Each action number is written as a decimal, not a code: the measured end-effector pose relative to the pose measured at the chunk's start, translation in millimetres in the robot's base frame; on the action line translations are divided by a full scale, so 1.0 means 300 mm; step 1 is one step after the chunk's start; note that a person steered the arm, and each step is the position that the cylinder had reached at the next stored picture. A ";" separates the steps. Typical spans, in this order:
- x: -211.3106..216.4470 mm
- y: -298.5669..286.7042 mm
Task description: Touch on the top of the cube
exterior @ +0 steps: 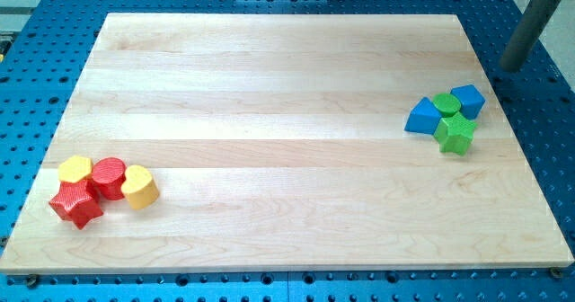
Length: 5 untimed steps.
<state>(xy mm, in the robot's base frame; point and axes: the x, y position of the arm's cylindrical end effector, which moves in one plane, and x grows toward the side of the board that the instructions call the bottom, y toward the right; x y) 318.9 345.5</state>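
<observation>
My tip (512,67) hung off the table (269,86), near two blue blocks (422,116) and two green (455,133); two red (75,204), two yellow (139,186) sat opposite; no pincer showed.

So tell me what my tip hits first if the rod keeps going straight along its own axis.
Probably nothing but the blue perforated base. My tip sits off the wooden board, at the view's upper right, above and right of the blue cube. The rod slants down-left, but depth is unclear here.
</observation>
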 end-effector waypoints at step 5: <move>0.241 -0.375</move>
